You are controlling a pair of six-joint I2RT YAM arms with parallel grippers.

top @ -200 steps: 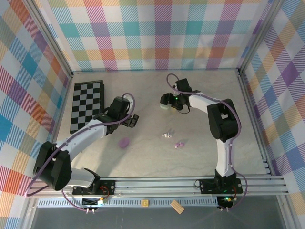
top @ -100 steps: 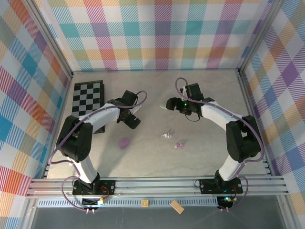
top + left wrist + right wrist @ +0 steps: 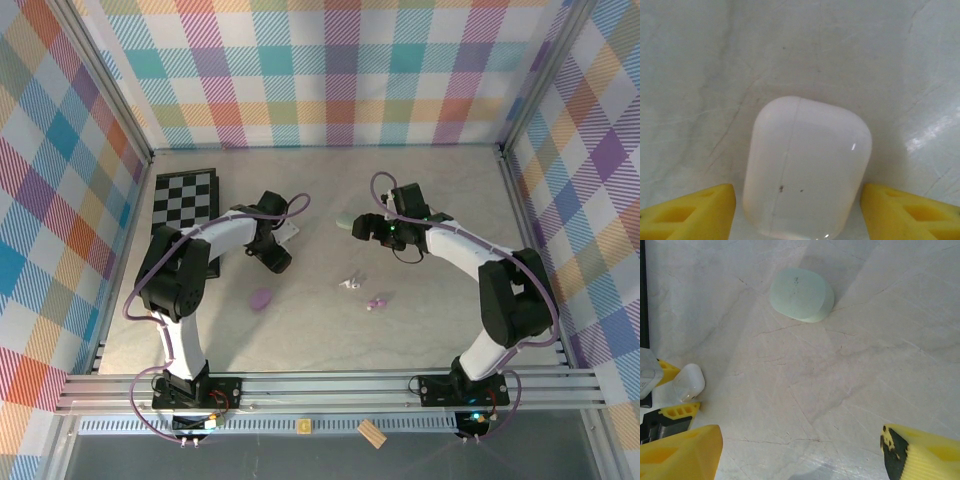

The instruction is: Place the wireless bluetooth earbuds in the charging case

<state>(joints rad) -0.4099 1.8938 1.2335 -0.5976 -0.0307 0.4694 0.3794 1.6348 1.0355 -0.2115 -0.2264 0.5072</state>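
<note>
Jaws of the left gripper (image 3: 281, 242) have closed in and now stand a little apart around the white case (image 3: 807, 165). The right gripper (image 3: 800, 450) has backed off, jaws wide, with the green case (image 3: 801, 294) at its 9 o'clock. The earbuds (image 3: 351, 282) lie loose at that case's 6 o'clock.

Probably a lab test cell, aluminium frame (image 3: 330, 390), plaid walls (image 3: 320, 70)
</note>
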